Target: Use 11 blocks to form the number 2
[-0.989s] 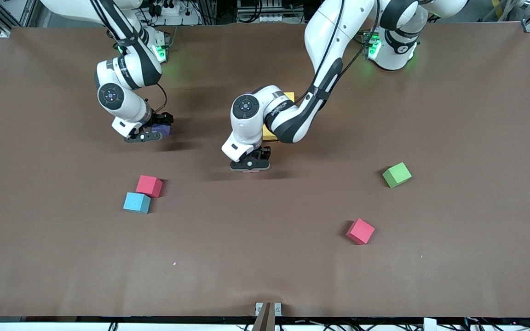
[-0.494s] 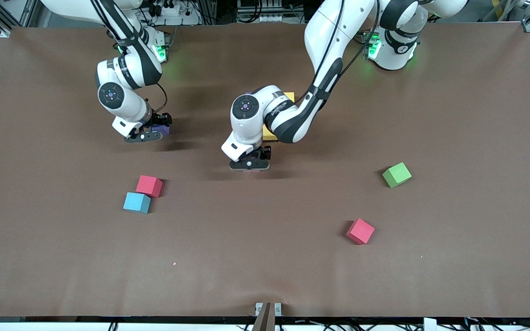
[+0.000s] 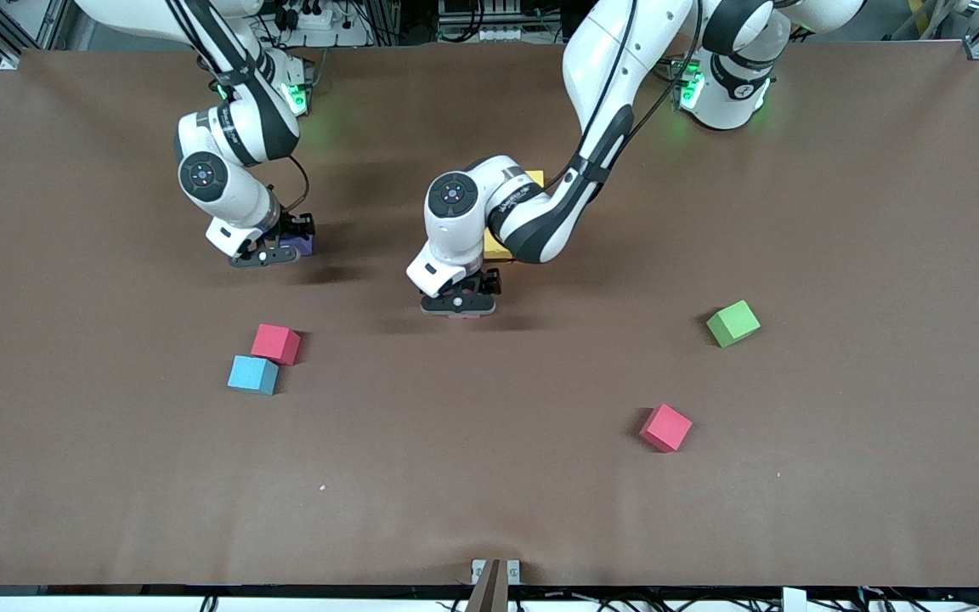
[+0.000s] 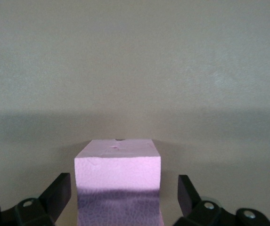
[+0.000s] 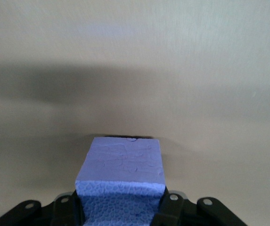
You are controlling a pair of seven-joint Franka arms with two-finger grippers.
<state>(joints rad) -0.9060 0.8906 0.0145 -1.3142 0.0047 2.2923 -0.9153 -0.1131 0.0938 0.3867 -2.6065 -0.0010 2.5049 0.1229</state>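
R tool (image 5: 120, 209) grips purple cube (image 5: 120, 169); L tool (image 4: 120, 197) open, straddling pink cube (image 4: 118, 165).

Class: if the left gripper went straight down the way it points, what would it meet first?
The pink block standing between the open fingers of the left gripper, with the table directly under it.

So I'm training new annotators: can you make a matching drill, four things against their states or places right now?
Things:
1. left gripper
2. right gripper
3. light blue cube
4. green cube

States:
A. touching a red cube
B. alone, toward the left arm's end
C. open around a pink cube
D. shut on a purple cube

Pairs: 1-C, 2-D, 3-A, 4-B
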